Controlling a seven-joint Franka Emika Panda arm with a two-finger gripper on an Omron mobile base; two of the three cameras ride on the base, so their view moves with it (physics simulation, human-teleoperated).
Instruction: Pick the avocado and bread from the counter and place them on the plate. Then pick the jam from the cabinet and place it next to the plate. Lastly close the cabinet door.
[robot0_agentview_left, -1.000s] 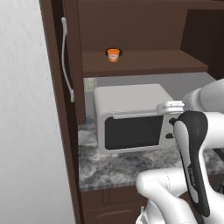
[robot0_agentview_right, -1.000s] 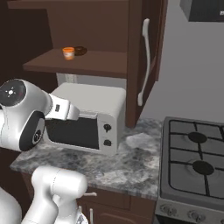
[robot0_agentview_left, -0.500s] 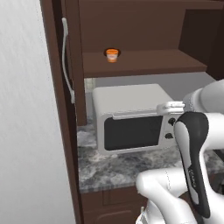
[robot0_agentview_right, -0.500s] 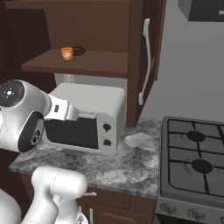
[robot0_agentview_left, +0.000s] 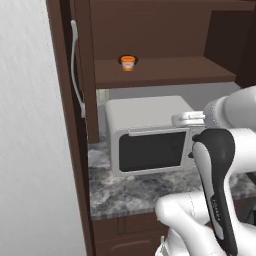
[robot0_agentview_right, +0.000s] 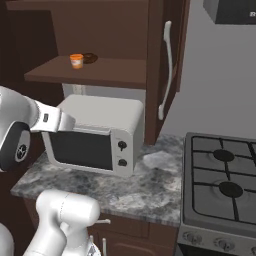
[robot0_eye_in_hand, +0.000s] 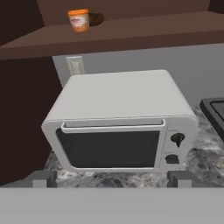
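Marbled grey counter (robot0_agentview_right: 150, 187) carries a boxy white toaster oven (robot0_agentview_left: 147, 137) beneath the open dark wooden cabinet (robot0_agentview_left: 165, 72). On its shelf stands the small orange jam (robot0_agentview_left: 128, 63), a dark round lump (robot0_agentview_right: 90, 58) just behind. Well below the jam, the gripper (robot0_eye_in_hand: 111, 178) faces the toaster oven, fingers spread wide and empty.

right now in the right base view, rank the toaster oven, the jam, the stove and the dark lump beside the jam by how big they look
1. stove, though it sits nearer the camera and is cut off by the frame
2. toaster oven
3. jam
4. dark lump, partly hidden behind the jam, so unsure
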